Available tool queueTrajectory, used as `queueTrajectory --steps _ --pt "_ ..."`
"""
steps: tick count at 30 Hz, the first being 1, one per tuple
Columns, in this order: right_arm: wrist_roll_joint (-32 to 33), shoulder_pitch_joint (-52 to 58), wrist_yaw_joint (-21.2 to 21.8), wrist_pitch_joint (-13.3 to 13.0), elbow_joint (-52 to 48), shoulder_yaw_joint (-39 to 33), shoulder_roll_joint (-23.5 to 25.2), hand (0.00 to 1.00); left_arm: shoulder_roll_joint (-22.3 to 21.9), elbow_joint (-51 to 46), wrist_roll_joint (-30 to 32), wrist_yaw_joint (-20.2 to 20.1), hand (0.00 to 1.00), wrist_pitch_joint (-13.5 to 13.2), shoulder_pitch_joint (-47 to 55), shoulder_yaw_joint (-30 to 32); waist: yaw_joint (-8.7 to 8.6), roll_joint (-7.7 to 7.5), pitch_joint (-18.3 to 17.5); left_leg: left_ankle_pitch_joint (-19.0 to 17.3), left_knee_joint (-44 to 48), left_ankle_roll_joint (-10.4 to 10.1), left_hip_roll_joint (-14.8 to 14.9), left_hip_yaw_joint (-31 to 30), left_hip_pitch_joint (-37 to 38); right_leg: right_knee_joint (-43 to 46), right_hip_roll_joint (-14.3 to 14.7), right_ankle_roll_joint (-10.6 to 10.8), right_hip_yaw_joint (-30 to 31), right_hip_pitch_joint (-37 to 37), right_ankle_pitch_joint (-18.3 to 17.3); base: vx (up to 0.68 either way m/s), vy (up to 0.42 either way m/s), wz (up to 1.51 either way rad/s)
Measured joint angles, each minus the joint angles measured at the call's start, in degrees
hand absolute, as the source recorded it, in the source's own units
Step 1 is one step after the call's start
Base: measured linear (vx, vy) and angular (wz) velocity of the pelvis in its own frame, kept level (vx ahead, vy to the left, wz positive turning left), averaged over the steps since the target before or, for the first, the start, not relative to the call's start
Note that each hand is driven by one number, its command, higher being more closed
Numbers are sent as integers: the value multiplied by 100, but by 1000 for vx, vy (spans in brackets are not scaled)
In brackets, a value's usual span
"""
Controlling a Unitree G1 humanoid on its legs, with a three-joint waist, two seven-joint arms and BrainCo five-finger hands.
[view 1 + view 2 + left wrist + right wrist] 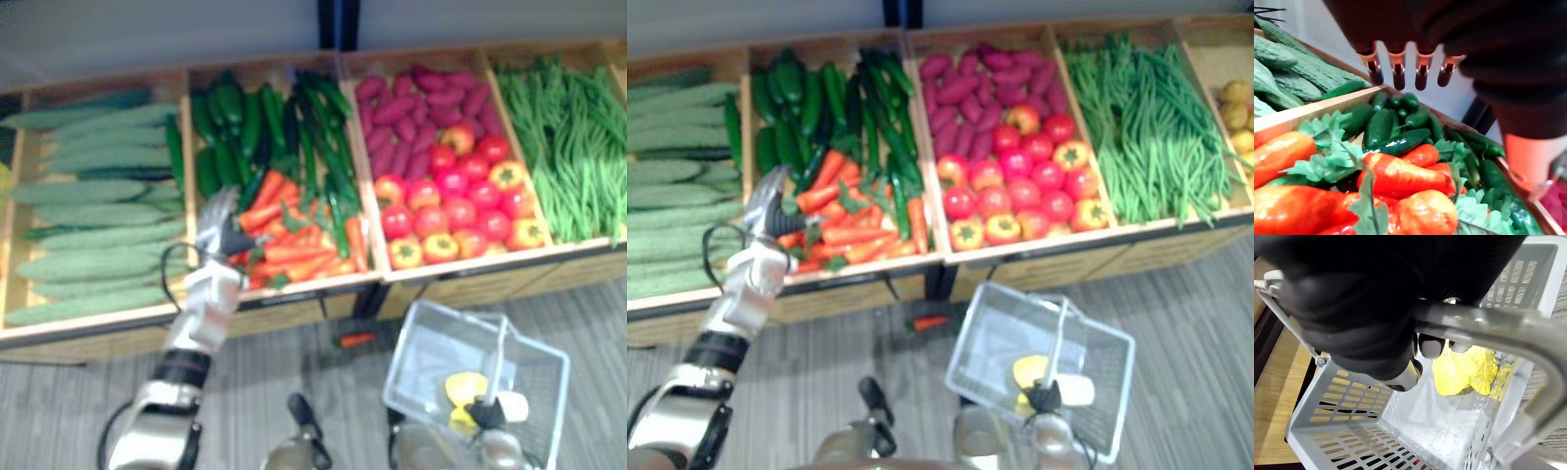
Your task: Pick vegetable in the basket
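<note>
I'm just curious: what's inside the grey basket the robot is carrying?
A crinkly yellow item lies at the bottom of the basket. The robot hand, curled round the handle, covers part of the inside, so anything there cannot be seen.

The right hand [1359, 308] curls its fingers [1430, 346] round the basket [1342, 399] handle [1498, 330], yellow vegetable [1464, 369] inside

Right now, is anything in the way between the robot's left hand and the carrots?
No, nothing visible. The open left hand hovers above the carrots, with only their own green leaves on top. The basket, held by the right hand, is open at the top, though its handle crosses it.
</note>
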Motion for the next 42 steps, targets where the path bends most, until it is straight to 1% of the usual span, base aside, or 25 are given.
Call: queueTrajectory --steps 3,5,8,10,13,14,17,19,22,25,27,28,29,35,36,39,40,42 --pt "1 -95 -19 -8 -140 53 -11 100 86 229 4 42 0 1 -208 -175 -5 20 88 32 0 -11 20 27 -185 13 22 -27 27 -214 37 2 5 -4" --pt "1 -210 -32 -17 -162 98 -8 100 109 479 5 82 0 35 -339 -184 9 -18 250 34 1 -11 32 108 -171 11 57 -43 108 -242 64 3 7 -18" --pt "1 -347 -89 -100 -226 144 -12 100 236 679 19 106 0 51 -406 -246 -1 -6 452 34 0 -12 50 200 -199 13 81 -35 222 -342 98 -5 2 -21" --pt "3 -371 -145 -128 -362 215 -26 100 353 710 217 141 0 64 -428 -307 -8 6 565 36 0 -10 69 285 -263 12 97 -26 308 -459 130 11 -5 -20" --pt "9 -435 -168 -169 -391 268 -63 100 372 995 243 182 0 93 -787 -429 -30 4 713 59 0 7 84 304 -319 14 104 -27 327 -524 157 37 -2 -3" --pt "11 -457 -168 -184 -423 284 -62 100 384 1114 266 199 100 114 -934 -473 -31 0 773 59 1 7 85 323 -319 14 105 -28 341 -534 161 24 2 -5" --pt "21 -509 -171 -204 -527 365 -62 100 538 1166 466 286 100 119 -1067 -549 -25 17 821 59 0 6 81 462 -399 21 114 -22 484 -703 207 39 7 -22" --pt "70 -562 -178 -206 -544 413 -65 100 587 1292 617 347 100 122 -1252 -593 -51 30 835 58 0 6 85 481 -408 20 115 -21 504 -721 214 46 1 -8" --pt "171 -624 -179 -230 -547 536 -80 100 707 1378 682 350 100 156 -1405 -651 -76 25 837 57 0 5 95 535 -433 23 128 -17 551 -782 229 33 0 -8" --pt "179 -726 -177 -231 -545 626 -101 100 755 1456 918 374 100 155 -1619 -651 -86 50 854 62 -1 13 92 604 -510 9 134 6 626 -901 289 26 3 -13" --pt "180 -781 -173 -242 -546 731 -116 100 746 1690 1132 284 100 198 -1713 -786 -156 51 856 69 -1 24 91 611 -511 3 133 13 633 -906 304 37 6 -4" --pt "180 -780 -174 -249 -546 730 -116 100 746 1691 1151 258 100 220 -1713 -805 -156 58 860 70 -1 24 93 614 -506 3 135 13 635 -905 305 48 4 -3" --pt "184 -782 -173 -249 -545 727 -120 100 748 1736 1314 165 100 238 -1723 -843 -158 67 865 70 -1 25 98 615 -497 3 139 13 635 -898 305 65 -4 -2" --pt "236 -773 -129 -254 -579 740 -120 100 778 1728 1770 55 100 249 -1650 -980 -137 72 933 71 -1 25 112 572 -338 -29 143 12 581 -690 304 63 -5 3" --pt "236 -745 -120 -306 -604 748 -121 100 846 1713 1799 12 100 244 -1646 -980 -138 72 933 71 -1 25 113 561 -336 -31 140 12 556 -682 304 49 -3 5" --pt "242 -648 -112 -355 -691 768 -123 100 998 1599 1888 -23 100 288 -1581 -968 -141 73 934 73 -1 26 114 526 -314 -50 136 12 509 -625 303 43 -5 9" --pt "253 -552 -111 -359 -771 768 -124 100 1101 1455 2020 -25 100 295 -1522 -968 -140 79 937 75 -1 23 111 454 -269 -80 129 12 444 -529 302 65 -7 21" --pt "361 -427 -109 -392 -819 765 -124 100 1255 1224 2031 -29 100 324 -1487 -940 -124 80 937 75 -2 21 116 383 -188 -97 118 -4 319 -387 286 66 -5 25"
